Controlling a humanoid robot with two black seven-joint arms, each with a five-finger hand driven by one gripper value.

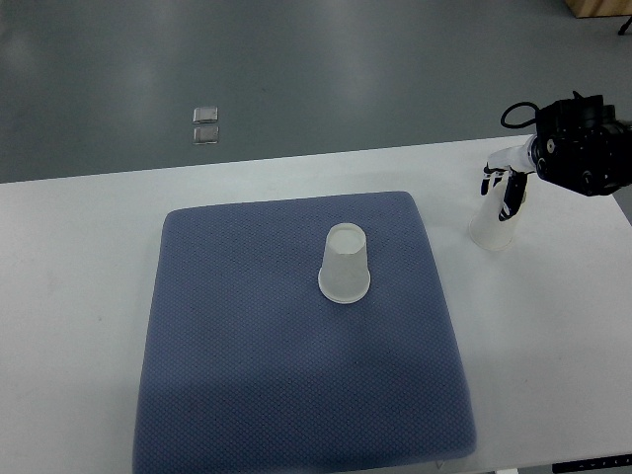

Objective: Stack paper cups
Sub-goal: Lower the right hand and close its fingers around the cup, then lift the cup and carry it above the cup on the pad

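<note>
Fingers (511, 197) of our right hand (506, 195) wrap a paper cup (495, 229) at far right on the table (79, 257); we lift straight, then lower squarely over the upturned cup (345, 263) mid-mat (247, 355).

Two paper cups (345, 264) (497, 219), one mat (247, 375)

A white desk (79, 296) carries a blue-grey quilted mat (247, 395) that fills most of the middle. On the mat, right of its centre and toward the far side, a white paper cup (345, 263) stands upside down, wide rim on the fabric. Off the mat, near the desk's right far corner, the right robot hand (507, 194) wraps its dark fingers (513, 200) around a second paper cup (494, 229), also inverted, its rim at the desk surface. Beyond the desk lies grey floor (296, 69).
</note>
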